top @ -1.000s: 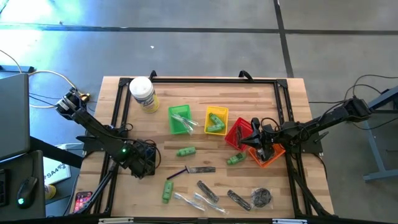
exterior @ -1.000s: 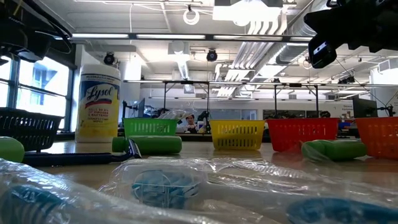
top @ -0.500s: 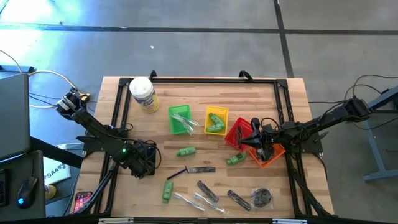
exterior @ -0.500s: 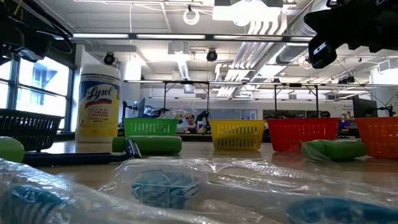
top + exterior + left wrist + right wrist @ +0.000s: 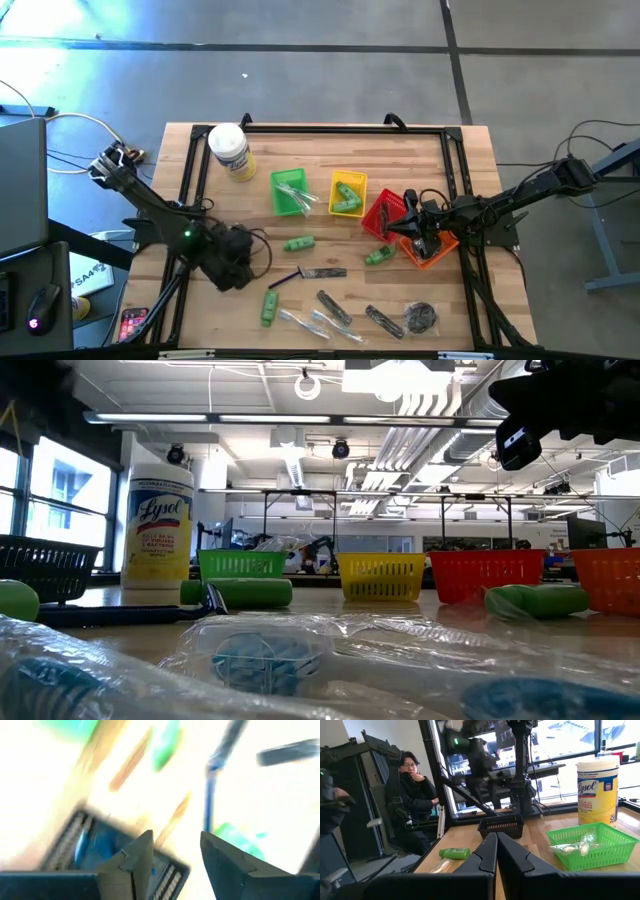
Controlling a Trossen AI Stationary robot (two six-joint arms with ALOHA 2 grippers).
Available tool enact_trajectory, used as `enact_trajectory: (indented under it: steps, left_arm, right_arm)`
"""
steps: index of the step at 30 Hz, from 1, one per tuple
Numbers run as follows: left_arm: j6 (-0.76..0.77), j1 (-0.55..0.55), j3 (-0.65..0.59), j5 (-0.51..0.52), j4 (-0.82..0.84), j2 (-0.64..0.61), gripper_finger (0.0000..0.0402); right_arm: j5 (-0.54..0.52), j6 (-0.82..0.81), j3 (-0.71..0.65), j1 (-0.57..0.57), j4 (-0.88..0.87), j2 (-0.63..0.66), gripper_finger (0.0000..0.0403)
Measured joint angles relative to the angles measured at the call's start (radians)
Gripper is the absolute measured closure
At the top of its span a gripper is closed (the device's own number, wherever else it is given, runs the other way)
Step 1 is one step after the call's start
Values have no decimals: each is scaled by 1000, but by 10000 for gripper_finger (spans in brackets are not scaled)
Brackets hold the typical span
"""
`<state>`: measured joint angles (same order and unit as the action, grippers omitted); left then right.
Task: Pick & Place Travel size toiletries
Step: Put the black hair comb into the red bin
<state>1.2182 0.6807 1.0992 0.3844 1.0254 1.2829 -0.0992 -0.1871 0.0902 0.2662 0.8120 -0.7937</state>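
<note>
The travel size toiletries lie loose on the wooden table: green bottles (image 5: 298, 243) (image 5: 268, 305) (image 5: 378, 256), a dark blue razor (image 5: 288, 277), dark grey pieces (image 5: 333, 305), clear packets (image 5: 310, 322) and a round dark pouch (image 5: 420, 318). My left gripper (image 5: 175, 842) hangs open above a dark mesh basket (image 5: 100, 855) that holds something blue; in the high view the left gripper (image 5: 238, 268) covers that basket. My right gripper (image 5: 496, 837) is shut and holds nothing. It hovers over the red basket (image 5: 383, 212) and the orange basket (image 5: 432, 250).
A green basket (image 5: 290, 190) holds clear packets and a yellow basket (image 5: 347, 192) holds two green bottles. A big white jar with a yellow label (image 5: 230, 152) stands at the far left. A black frame (image 5: 340, 130) rims the table. A seated person (image 5: 417, 795) shows beyond the table's left edge.
My left gripper has risen from the dark basket at the table's left side, and its arm still shows, blurred, at the top left of the low view. The right arm and the loose items have kept still.
</note>
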Motion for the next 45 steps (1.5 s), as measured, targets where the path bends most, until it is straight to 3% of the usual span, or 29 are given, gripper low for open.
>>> enact_trajectory:
  steps: [7,13,19,22,25,29,32,39,45]
  left_arm:
    - [-542,0,104,140,-150,0,313]
    - [-770,-1,105,203,-181,3,394]
    - [-1082,-42,104,66,-224,-31,400]
    - [-1181,-149,98,-14,-268,-67,401]
    - [-1290,-289,31,-160,-358,-112,401]
    - [-1314,-466,-166,-401,-618,-172,401]
    - [-1251,-520,-347,-483,-819,-187,401]
    - [-1142,-489,-625,-422,-1206,-173,401]
    - [-1136,-456,-721,-372,-1395,-173,401]
  right_arm:
    - [-3,0,0,0,-1,0,399]
    - [-3,0,0,0,-13,0,399]
    - [-3,0,0,0,-15,0,399]
    - [-7,4,0,0,-15,0,399]
    - [-6,5,0,0,-15,0,399]
    - [-5,4,0,0,-15,0,399]
    - [-3,-17,0,0,-21,0,399]
    - [-2,-26,0,0,-58,0,399]
    - [2,-57,0,0,4,-1,399]
